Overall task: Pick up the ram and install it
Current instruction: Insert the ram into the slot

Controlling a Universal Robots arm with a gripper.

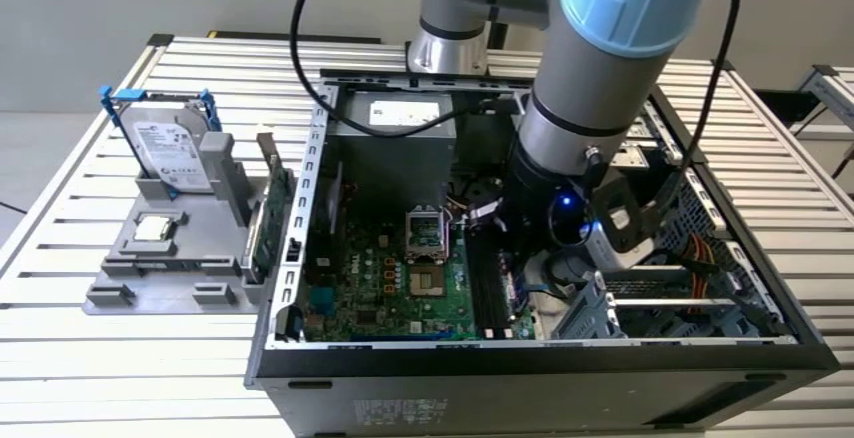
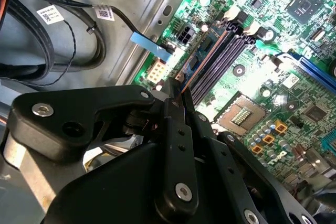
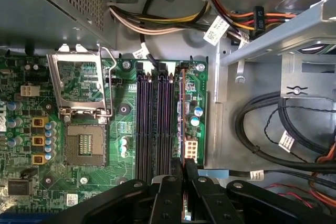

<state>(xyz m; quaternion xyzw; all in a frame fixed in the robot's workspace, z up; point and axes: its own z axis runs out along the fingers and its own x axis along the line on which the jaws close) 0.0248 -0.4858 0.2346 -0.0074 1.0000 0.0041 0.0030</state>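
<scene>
Tool [image 3: 184, 169] clamped on ram [image 3: 182, 114] edgewise over outermost slot. Judged light, stiff, fragile; grip flat faces mid-length, not chips.

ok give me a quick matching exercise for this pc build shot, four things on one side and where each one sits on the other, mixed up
Things:
1. ram
2. hard drive
3. processor chip
4. claw

Places:
A. lying flat on the grey tray outside the case
B. standing upright in the grey holder outside the case
C. low inside the case, over the motherboard's memory slots
D. standing on edge at the memory slots, held in the claw

Pairs: 1-D, 2-B, 3-A, 4-C
</scene>
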